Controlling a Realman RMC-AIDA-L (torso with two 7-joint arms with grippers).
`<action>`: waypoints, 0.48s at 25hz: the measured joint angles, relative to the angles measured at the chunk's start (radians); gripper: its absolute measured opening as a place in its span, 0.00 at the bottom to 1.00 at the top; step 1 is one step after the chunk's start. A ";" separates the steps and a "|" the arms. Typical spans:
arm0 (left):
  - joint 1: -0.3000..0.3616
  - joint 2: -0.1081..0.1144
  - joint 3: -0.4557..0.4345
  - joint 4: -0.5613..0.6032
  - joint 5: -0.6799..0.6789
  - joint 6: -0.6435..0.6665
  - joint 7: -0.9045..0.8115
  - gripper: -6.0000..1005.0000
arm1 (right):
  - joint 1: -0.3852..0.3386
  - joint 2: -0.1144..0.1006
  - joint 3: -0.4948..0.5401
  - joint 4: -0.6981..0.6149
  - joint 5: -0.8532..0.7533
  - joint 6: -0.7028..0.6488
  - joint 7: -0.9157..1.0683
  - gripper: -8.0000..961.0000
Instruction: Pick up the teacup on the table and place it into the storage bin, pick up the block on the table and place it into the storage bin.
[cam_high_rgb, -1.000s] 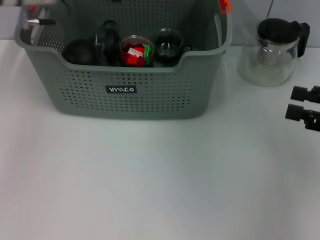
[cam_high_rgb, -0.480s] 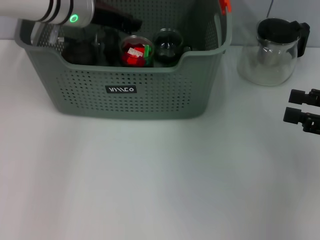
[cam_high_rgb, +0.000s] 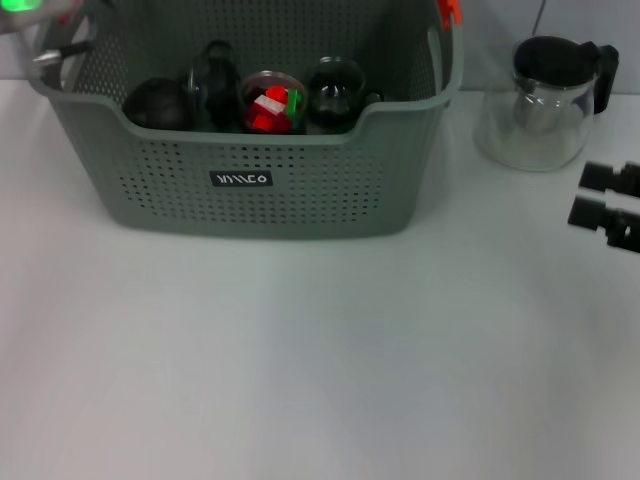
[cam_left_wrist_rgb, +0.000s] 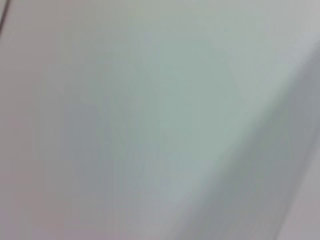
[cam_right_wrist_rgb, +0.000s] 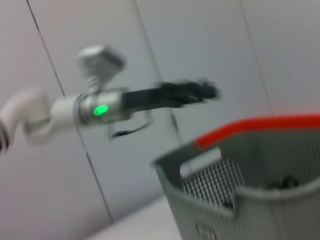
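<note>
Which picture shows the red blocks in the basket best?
The head view: the red blocks sit inside a clear round cup in the grey perforated plastic basket. The right wrist view shows only the basket's corner and orange handle, not the blocks. The left wrist view shows neither.

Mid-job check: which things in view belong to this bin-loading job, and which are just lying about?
Job things:
storage bin
glass teacups in the bin
red and green block in the bin
left tool, raised beside the bin
right tool, at the table's right edge

Lying about:
glass teapot
dark round item in the bin
</note>
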 joint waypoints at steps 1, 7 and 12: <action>0.037 0.001 -0.036 -0.026 -0.140 0.089 0.061 0.50 | -0.001 0.003 0.003 0.012 0.017 -0.001 -0.012 0.72; 0.145 0.054 -0.126 -0.250 -0.558 0.467 0.198 0.82 | -0.003 0.038 -0.003 0.117 0.111 -0.049 -0.179 0.72; 0.222 0.037 -0.184 -0.329 -0.366 0.665 0.416 0.87 | -0.006 0.061 -0.010 0.142 0.050 -0.053 -0.276 0.72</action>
